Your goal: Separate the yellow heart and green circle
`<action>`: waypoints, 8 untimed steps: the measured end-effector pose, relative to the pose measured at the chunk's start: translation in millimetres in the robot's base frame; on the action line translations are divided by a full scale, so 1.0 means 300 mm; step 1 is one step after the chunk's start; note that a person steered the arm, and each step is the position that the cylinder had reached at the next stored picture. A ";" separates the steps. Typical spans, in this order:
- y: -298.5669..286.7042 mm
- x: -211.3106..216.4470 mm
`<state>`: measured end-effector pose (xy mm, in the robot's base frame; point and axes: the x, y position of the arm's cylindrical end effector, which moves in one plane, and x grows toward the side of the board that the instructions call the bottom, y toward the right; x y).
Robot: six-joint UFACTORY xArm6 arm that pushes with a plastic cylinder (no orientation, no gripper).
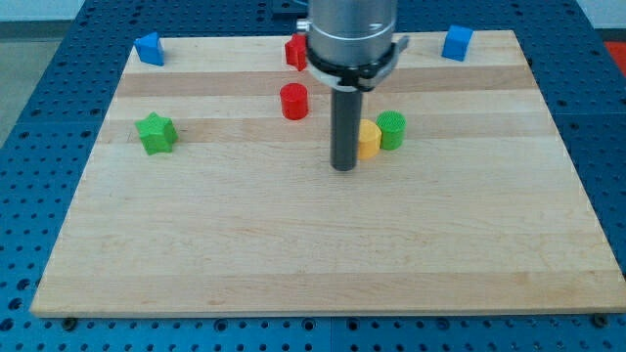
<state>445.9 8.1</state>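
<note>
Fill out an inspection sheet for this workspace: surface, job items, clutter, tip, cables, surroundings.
Surface: light wooden board, flat, lying on a blue perforated table.
Job items: yellow heart and green circle touching, heart on the view's left of the circle.
Clutter: green star at the view's left; red cylinder near centre; red block, partly hidden by the arm; blue blocks at the top left and top right.
Tip: my tip sits against the heart's left side.
Cables: nothing seen.
Surroundings: a grey area at the top left and a red object at the top right, beyond the blue table.
</note>
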 end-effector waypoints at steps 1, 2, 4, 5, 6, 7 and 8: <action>-0.082 -0.046; -0.044 -0.123; 0.284 -0.065; 0.360 -0.004; 0.300 0.007; 0.266 0.093; 0.358 0.172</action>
<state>497.3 115.4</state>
